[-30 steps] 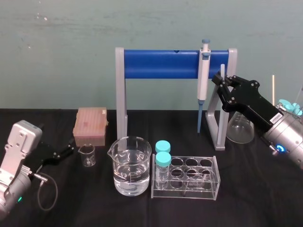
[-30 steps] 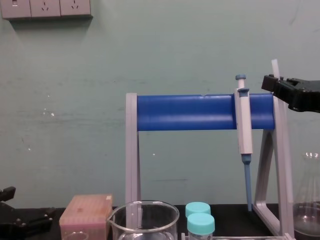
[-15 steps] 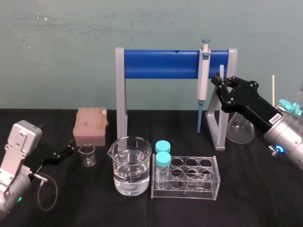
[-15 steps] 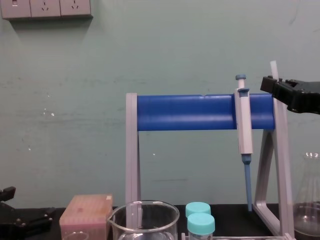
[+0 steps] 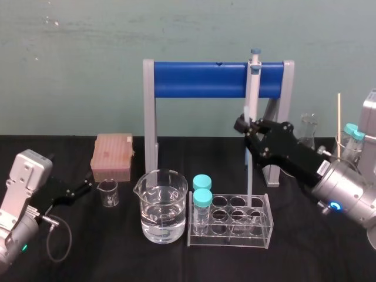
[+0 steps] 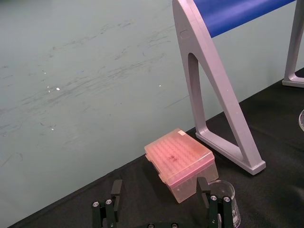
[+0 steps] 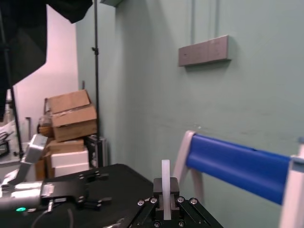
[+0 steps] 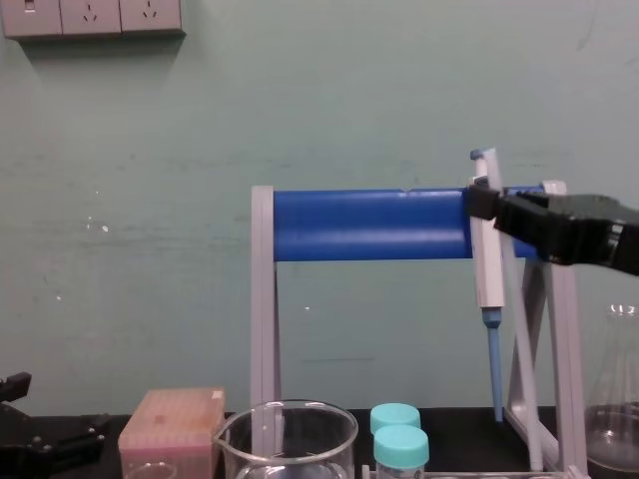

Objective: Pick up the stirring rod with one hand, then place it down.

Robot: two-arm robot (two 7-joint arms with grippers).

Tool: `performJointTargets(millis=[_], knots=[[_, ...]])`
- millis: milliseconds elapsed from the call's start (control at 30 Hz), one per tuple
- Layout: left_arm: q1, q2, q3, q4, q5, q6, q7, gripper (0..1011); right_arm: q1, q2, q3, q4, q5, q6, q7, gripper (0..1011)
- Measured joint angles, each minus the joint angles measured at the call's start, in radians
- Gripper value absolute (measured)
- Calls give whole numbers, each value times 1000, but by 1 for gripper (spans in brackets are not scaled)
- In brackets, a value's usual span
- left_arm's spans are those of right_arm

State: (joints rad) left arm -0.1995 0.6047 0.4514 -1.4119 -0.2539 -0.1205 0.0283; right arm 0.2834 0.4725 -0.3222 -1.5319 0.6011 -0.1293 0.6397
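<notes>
Lowered leftward before the blue-barred grey stand [image 5: 200, 79]: black right gripper [image 5: 244, 124], clamped on thin translucent whitish stirring rod [image 5: 249, 176]. Pick-up done, set-down pending; left gripper [image 5: 85, 188] parked, jaws apart.

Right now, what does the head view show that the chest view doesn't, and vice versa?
Head view adds the rack, the small beaker, and the rod's lower part coming down towards the rack. Chest view adds the wall sockets and a clearer look at the rod's tilt. Both have the right hand shut on the rod before the blue stand, plus the pipette, pink box, big beaker, capped vials, and the left hand parked low at left.
</notes>
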Motion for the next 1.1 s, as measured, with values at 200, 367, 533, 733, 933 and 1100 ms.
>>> performJointTargets(millis=[200, 367, 533, 733, 933, 1100], knots=[[0, 0, 0, 0, 0, 0, 0, 1000, 6, 1, -26, 33, 9, 1, 8, 70], [0, 0, 0, 0, 0, 0, 0, 1000, 20, -11, -43, 78, 10, -20, 13, 70], [0, 0, 0, 0, 0, 0, 0, 1000, 34, -24, -53, 106, 16, -38, 22, 70], [0, 0, 0, 0, 0, 0, 0, 1000, 58, -42, -72, 151, -3, -75, 27, 70], [0, 0, 0, 0, 0, 0, 0, 1000, 69, -49, -83, 177, -27, -84, 26, 70], [0, 0, 0, 0, 0, 0, 0, 1000, 73, -55, -90, 191, -33, -73, 22, 70]])
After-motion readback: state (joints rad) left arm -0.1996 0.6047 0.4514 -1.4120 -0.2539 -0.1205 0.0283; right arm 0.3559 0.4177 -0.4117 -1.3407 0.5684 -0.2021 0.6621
